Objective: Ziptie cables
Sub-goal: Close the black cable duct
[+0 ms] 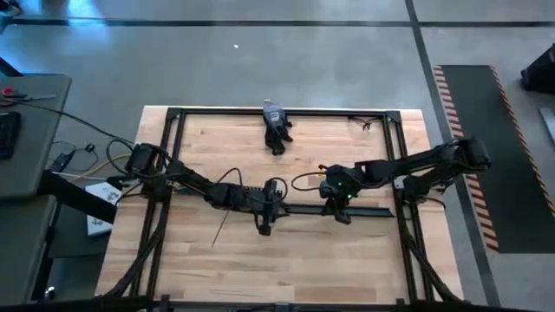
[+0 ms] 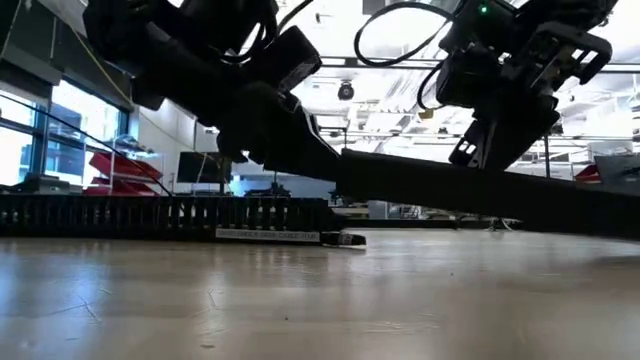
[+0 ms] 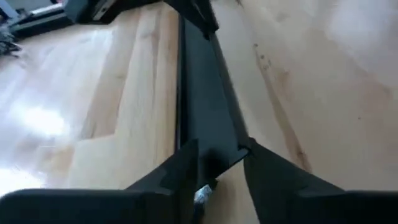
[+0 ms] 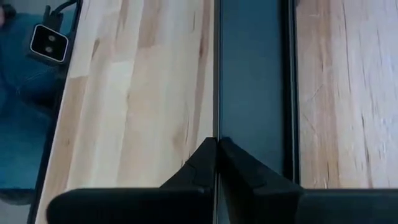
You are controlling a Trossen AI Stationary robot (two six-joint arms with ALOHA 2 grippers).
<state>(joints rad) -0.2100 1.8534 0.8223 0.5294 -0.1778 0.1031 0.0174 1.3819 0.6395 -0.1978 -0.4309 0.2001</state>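
Note:
A long flat black lid strip (image 1: 364, 211) runs left to right across the table's middle; both grippers are shut on it. My left gripper (image 1: 264, 221) is at its left end, my right gripper (image 1: 340, 211) farther along. In the low view the strip (image 2: 480, 190) hangs above the wood. A black comb-edged duct (image 2: 160, 215) lies on the table behind it. A thin straight dark strip (image 1: 220, 230) sticks up in the air to the left of the left gripper. Cables are in view along the arms. My left gripper pinches the lid strip's left end (image 3: 219, 152) between its two fingers (image 3: 181, 168). The fingers lie along the strip, which runs away from them. That end is lifted off the table. My right gripper has its fingers (image 4: 202, 163) shut on one long edge of the lid strip (image 4: 217, 127), coming from above. The strip is thin there and shows edge-on between them. In the low view the gripper (image 2: 478, 150) meets the strip's top, clear of the table.
A black frame (image 1: 173, 113) runs around the wooden table top. A dark object with a pale top (image 1: 276, 130) lies near the far edge. Bare wood lies toward the near edge. Grey side tables (image 1: 26, 139) stand to the left.

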